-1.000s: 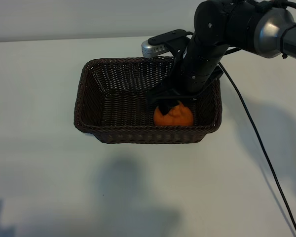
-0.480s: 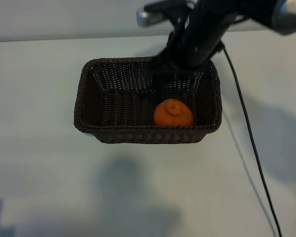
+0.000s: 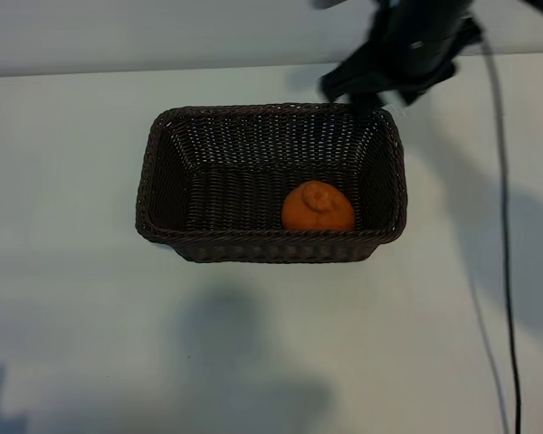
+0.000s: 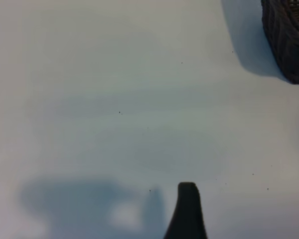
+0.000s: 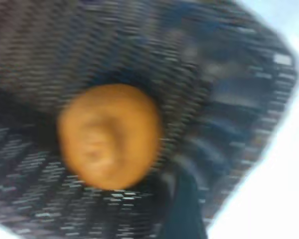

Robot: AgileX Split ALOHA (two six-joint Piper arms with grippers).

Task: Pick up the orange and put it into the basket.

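The orange (image 3: 318,207) lies loose on the floor of the dark wicker basket (image 3: 154,181), towards its right front corner, puckered end up. My right gripper (image 3: 373,89) hangs above and just behind the basket's back right rim, open and holding nothing. In the right wrist view the orange (image 5: 109,135) rests on the basket weave (image 5: 229,74), and one dark finger (image 5: 185,199) stands clear of it. My left gripper is outside the exterior view; its wrist view shows one finger (image 4: 188,211) over bare table, with a basket corner (image 4: 289,40) far off.
The right arm's black cable (image 3: 505,226) trails down the white table to the right of the basket. Arm shadows fall on the table in front of the basket.
My right gripper has let go of the orange and risen out of the basket, moving back and to the right. The orange stays where it was set down.
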